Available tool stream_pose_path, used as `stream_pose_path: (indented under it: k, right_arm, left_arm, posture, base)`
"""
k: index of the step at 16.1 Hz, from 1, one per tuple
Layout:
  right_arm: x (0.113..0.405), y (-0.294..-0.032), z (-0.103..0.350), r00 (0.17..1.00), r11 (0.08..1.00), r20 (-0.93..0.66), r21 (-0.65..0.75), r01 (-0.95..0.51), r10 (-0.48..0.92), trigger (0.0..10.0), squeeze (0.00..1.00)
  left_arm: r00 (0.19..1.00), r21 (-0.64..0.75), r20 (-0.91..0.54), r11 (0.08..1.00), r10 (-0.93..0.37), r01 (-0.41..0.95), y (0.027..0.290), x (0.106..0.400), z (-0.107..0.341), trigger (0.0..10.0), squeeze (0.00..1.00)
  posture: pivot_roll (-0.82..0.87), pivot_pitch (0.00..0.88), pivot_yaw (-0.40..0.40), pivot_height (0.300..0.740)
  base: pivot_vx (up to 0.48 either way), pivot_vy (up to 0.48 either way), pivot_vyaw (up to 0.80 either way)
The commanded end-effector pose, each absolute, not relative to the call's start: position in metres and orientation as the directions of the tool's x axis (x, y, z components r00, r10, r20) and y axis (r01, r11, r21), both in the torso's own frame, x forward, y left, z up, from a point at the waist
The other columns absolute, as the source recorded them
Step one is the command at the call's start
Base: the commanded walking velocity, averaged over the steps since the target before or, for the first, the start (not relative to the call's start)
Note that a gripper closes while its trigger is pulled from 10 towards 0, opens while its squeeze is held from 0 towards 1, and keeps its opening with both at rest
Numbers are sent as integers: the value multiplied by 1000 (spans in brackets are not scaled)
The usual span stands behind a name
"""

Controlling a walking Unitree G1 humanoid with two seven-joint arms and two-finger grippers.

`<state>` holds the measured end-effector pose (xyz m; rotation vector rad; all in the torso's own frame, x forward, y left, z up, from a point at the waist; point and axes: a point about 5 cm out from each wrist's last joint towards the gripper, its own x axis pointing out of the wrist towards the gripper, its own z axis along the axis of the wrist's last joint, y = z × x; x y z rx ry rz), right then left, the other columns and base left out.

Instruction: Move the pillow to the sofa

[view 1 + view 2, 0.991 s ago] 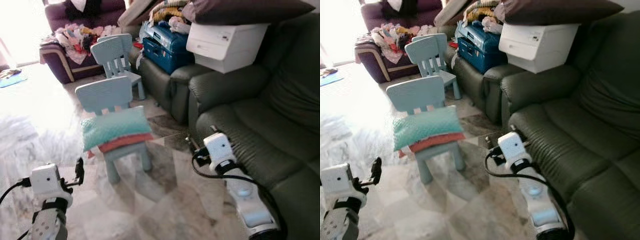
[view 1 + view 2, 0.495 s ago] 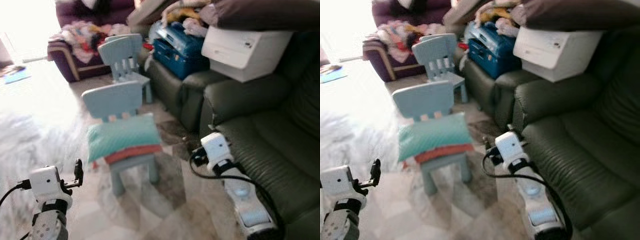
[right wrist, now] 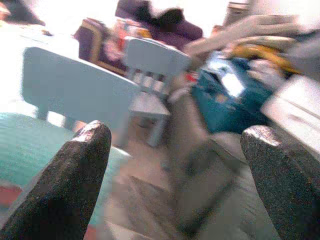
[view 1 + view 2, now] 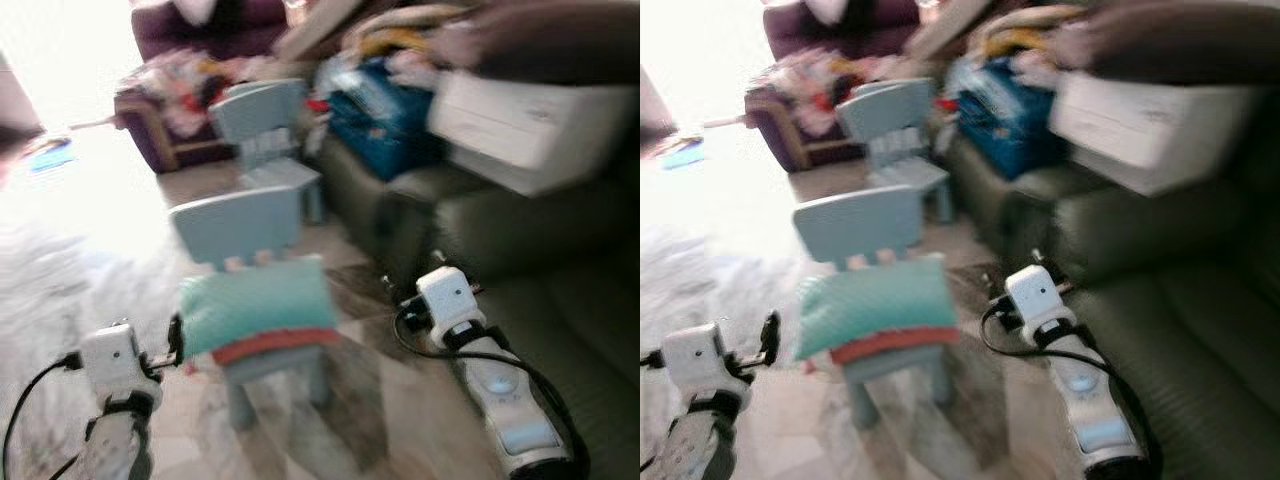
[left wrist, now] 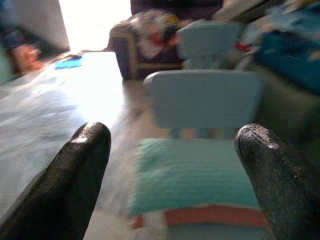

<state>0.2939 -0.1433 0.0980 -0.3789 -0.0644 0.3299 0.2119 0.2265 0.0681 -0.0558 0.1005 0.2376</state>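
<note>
A teal pillow [image 4: 258, 307] with a red-orange underside lies on the seat of a small light-blue chair [image 4: 238, 228] straight ahead. The dark green sofa [image 4: 1200, 330] runs along my right. My left gripper [image 5: 175, 165] is open, low at the left, a short way in front of the pillow [image 5: 197, 172], which shows between its fingers. My right gripper [image 3: 175, 170] is open, held low between the chair and the sofa, nothing between its fingers. The head views are blurred.
A second light-blue chair [image 4: 262, 115] stands behind the first. A white box [image 4: 530, 125] and blue cases [image 4: 385, 105] are piled on the far sofa seats. A purple armchair [image 4: 180, 130] heaped with clothes stands at the back. Pale tiled floor [image 4: 90, 200] spreads left.
The whole picture has shifted and blurred, so the camera has moved; the chair and pillow now look nearer. Both grippers hold much the same pose.
</note>
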Motion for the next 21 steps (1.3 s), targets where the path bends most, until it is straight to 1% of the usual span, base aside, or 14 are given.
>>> stream_pose_path:
  k: [1, 4, 7, 13, 20, 21]
  right_arm:
    - [295, -142, 103, 941, 872, 21, -383, -304, 338, 10000, 0]
    - [294, -142, 101, 942, 875, 15, -376, -304, 334, 10000, 0]
    - [294, -141, 101, 941, 871, 18, -385, -306, 338, 10000, 0]
    - [293, -140, 100, 941, 873, 18, -381, -305, 337, 10000, 0]
    - [294, -139, 100, 942, 876, 20, -374, -305, 336, 10000, 0]
    - [294, -139, 100, 941, 875, 21, -375, -307, 339, 10000, 0]
  left_arm:
    - [962, -45, -93, 964, 257, -262, 229, 214, 71, 10000, 0]
    - [948, -85, -100, 946, 303, -312, 231, 216, 70, 10000, 0]
    - [954, -73, -93, 954, 284, -291, 228, 218, 72, 10000, 0]
    - [955, -68, -88, 955, 282, -288, 228, 219, 73, 10000, 0]
    - [964, -69, -65, 963, 257, -262, 229, 219, 77, 10000, 0]
    - [966, -69, -60, 965, 250, -254, 229, 219, 77, 10000, 0]
  posture:
    - [-158, 0, 61, 740]
    - [-157, 0, 63, 740]
    - [-155, 0, 66, 740]
    - [-156, 0, 70, 740]
    - [-153, 0, 70, 740]
    - [-154, 0, 71, 740]
  base:
    - [416, 0, 463]
    - [0, 0, 0]
    - [0, 0, 0]
    - [0, 0, 698]
    - [0, 0, 0]
    - [315, 0, 0]
